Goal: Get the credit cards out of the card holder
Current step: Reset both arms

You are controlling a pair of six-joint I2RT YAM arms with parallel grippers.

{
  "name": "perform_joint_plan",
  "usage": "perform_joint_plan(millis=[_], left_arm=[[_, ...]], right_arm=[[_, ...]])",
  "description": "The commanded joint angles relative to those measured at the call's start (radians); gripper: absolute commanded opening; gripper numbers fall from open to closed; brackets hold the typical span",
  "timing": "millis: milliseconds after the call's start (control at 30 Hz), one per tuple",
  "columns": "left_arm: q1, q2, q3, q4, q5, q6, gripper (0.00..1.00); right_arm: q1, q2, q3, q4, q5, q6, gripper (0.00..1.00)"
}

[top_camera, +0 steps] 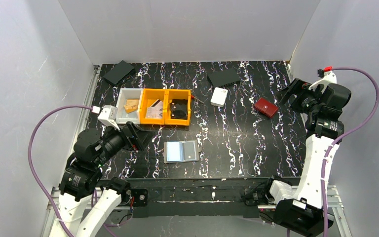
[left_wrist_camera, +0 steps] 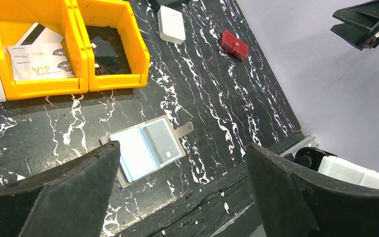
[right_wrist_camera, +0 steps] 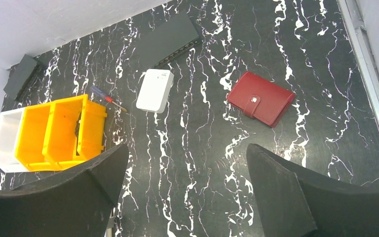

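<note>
The card holder (top_camera: 181, 151) lies open and flat near the table's front middle. It shows a pale blue left face and a grey right face with a card (left_wrist_camera: 161, 141) in it. In the left wrist view it (left_wrist_camera: 147, 147) lies between the fingers, far below. My left gripper (top_camera: 139, 137) is open and empty, held above the table to the left of the holder. My right gripper (top_camera: 293, 94) is open and empty, raised at the far right, near the red wallet (top_camera: 266, 107).
Two orange bins (top_camera: 167, 106) and a white bin (top_camera: 128, 105) stand behind the holder; all three bins hold cards (left_wrist_camera: 39, 61). A small white case (top_camera: 219, 96), two black flat pads (top_camera: 223, 77) (top_camera: 118, 72) and a small screwdriver (right_wrist_camera: 106, 98) lie further back.
</note>
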Motion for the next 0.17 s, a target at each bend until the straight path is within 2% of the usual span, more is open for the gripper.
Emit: perform_joint_plan(millis=[0, 133], left_arm=[[0.007, -0.004, -0.005, -0.004, -0.009, 0.016, 0.98], [0.006, -0.004, -0.009, -0.001, -0.007, 0.016, 0.98]], right_arm=[[-0.003, 0.001, 0.037, 0.034, 0.011, 0.005, 0.98], [-0.003, 0.001, 0.033, 0.033, 0.017, 0.002, 0.98]])
